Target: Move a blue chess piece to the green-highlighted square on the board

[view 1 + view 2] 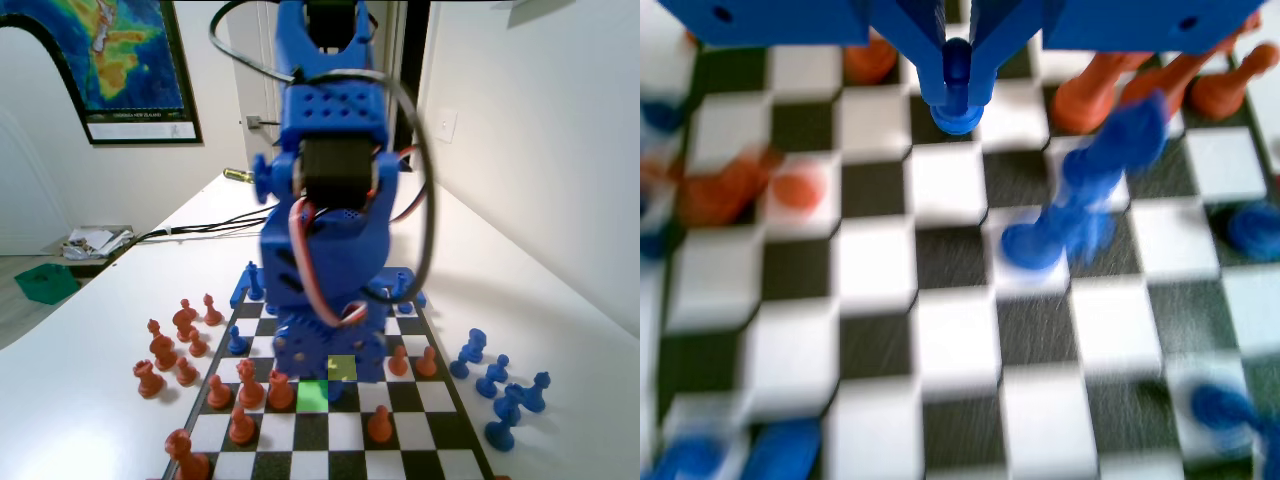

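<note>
Blue pincer (pixel 956 85) pinches the blue chess piece (pixel 956 110) by its head, base down, low above the board (pixel 880 340). In the fixed view the arm leans over the green-highlighted square (pixel 312 396), seemingly to set it there.

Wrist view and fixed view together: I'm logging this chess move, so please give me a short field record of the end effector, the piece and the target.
end effector: low over the board, shut on the small blue plastic pawn
pawn: upright between the jaws, base over a white square in the wrist view
green-highlighted square: directly below the blue arm in the fixed view
black-and-white checkered board: orange and blue pieces standing on it
image quality: wrist view motion-blurred
</note>
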You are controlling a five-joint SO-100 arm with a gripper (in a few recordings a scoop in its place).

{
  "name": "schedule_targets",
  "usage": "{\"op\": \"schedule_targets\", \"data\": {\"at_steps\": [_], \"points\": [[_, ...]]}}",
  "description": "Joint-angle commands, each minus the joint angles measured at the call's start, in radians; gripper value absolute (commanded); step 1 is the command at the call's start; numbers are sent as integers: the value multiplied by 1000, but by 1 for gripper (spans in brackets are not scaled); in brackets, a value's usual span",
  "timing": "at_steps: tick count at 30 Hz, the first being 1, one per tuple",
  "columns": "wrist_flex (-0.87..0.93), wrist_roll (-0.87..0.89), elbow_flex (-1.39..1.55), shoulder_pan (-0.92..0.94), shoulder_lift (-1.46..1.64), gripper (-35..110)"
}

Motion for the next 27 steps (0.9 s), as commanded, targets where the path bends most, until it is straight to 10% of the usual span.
{"op": "schedule_targets", "data": {"at_steps": [1, 27], "points": [[23, 2, -67, 38, 11, 1], [26, 43, -80, 51, 6, 21]]}}
